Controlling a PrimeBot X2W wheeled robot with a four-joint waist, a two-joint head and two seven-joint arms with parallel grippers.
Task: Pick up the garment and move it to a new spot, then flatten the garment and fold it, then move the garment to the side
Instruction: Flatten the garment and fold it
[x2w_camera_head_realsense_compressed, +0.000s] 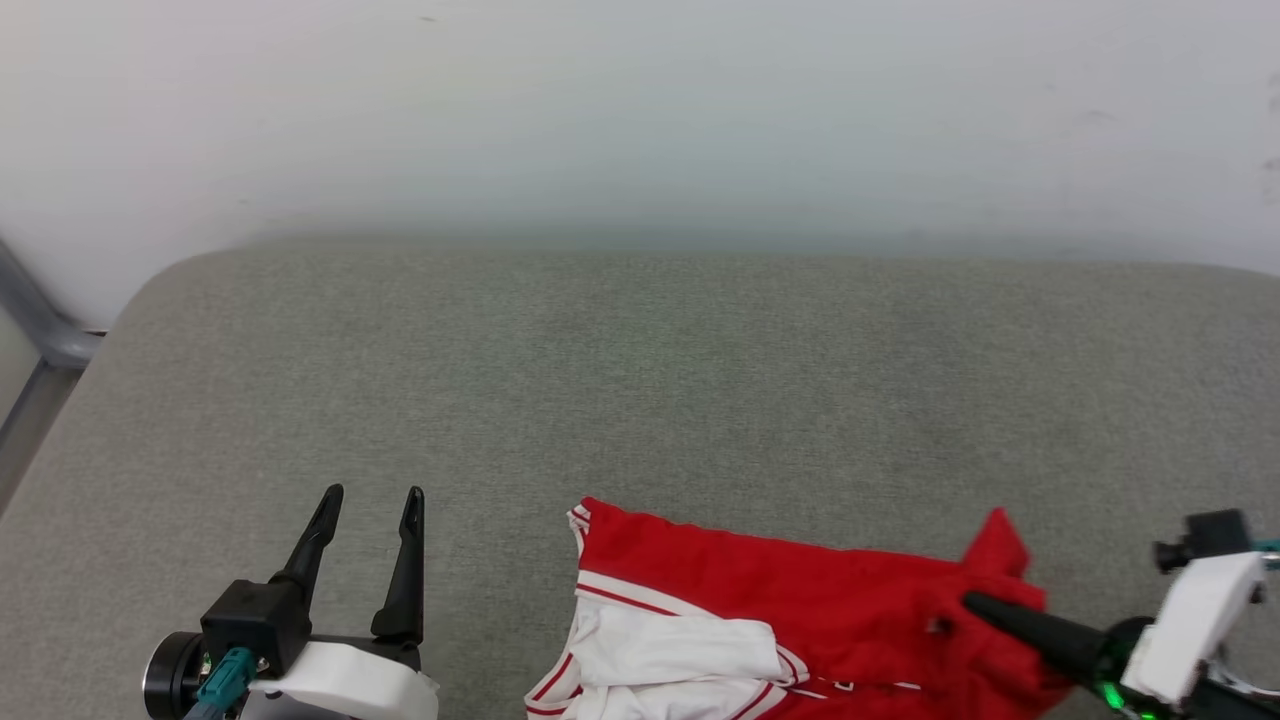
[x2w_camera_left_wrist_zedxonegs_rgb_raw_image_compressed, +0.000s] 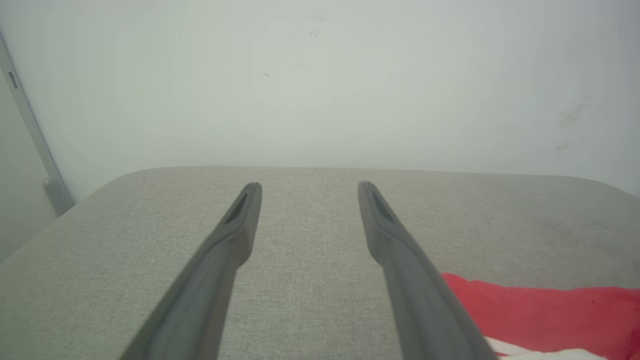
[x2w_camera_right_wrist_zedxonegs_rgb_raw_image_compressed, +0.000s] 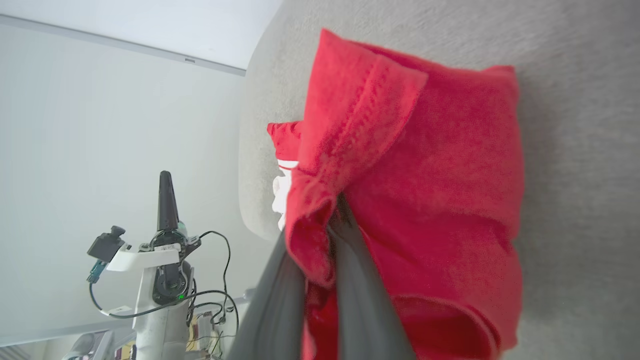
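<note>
The garment (x2w_camera_head_realsense_compressed: 800, 600), red with white sleeves and striped trim, lies bunched at the near edge of the grey cushion (x2w_camera_head_realsense_compressed: 640, 380), right of centre. My right gripper (x2w_camera_head_realsense_compressed: 975, 605) reaches in from the lower right and is shut on a fold of its red cloth. In the right wrist view the red fabric (x2w_camera_right_wrist_zedxonegs_rgb_raw_image_compressed: 425, 190) wraps over both fingers (x2w_camera_right_wrist_zedxonegs_rgb_raw_image_compressed: 360, 300) and hides their tips. My left gripper (x2w_camera_head_realsense_compressed: 370, 495) stands open at the lower left, clear of the shirt, with nothing between its fingers (x2w_camera_left_wrist_zedxonegs_rgb_raw_image_compressed: 235, 235). The garment's red edge (x2w_camera_left_wrist_zedxonegs_rgb_raw_image_compressed: 540, 305) shows at the left wrist view's lower right.
A pale wall (x2w_camera_head_realsense_compressed: 640, 110) rises behind the cushion. A grey metal frame (x2w_camera_head_realsense_compressed: 40, 340) runs past the cushion's left corner. The cushion's far and left parts are bare fabric. The left arm (x2w_camera_right_wrist_zedxonegs_rgb_raw_image_compressed: 160, 260) with its cables shows in the right wrist view.
</note>
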